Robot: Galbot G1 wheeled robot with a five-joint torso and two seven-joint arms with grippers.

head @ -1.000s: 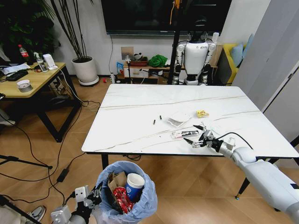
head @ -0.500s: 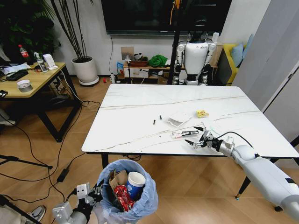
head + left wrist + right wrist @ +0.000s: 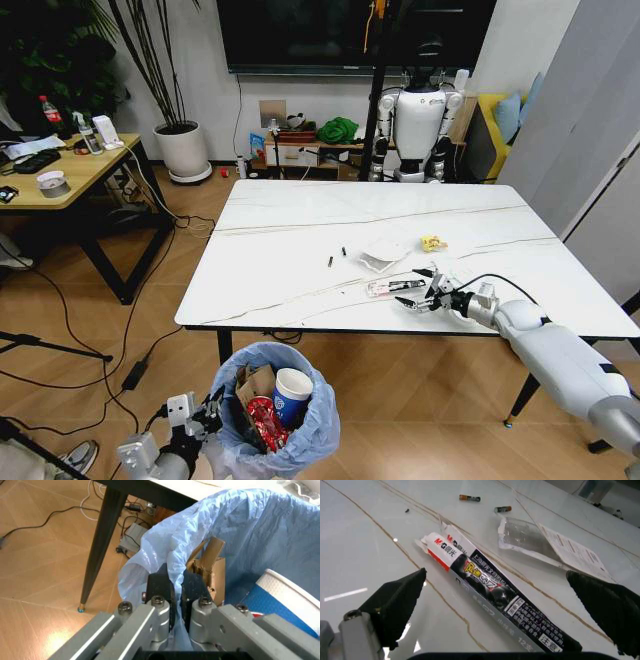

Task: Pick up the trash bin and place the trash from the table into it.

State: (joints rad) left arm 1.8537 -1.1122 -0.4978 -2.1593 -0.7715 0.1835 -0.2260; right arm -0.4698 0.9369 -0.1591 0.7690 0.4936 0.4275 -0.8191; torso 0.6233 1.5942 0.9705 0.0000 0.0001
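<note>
Right gripper advanced, jaws spread, straddling pen packet.

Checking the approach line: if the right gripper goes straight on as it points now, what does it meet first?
Probably the long black-and-white wrapper, lying flat on the table between the open right gripper fingers; depth is unclear.

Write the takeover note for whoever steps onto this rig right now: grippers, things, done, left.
Left gripper: shut on the bag-lined rim of the trash bin, held below the table's near edge.
Right gripper: open over the table, fingers either side of the long pen packet, not gripping it.
Done: paper cup, brown carton and red wrapper are in the bin.
Left: the pen packet, the clear plastic packaging, the yellow scrap and two small bits on the table.
</note>
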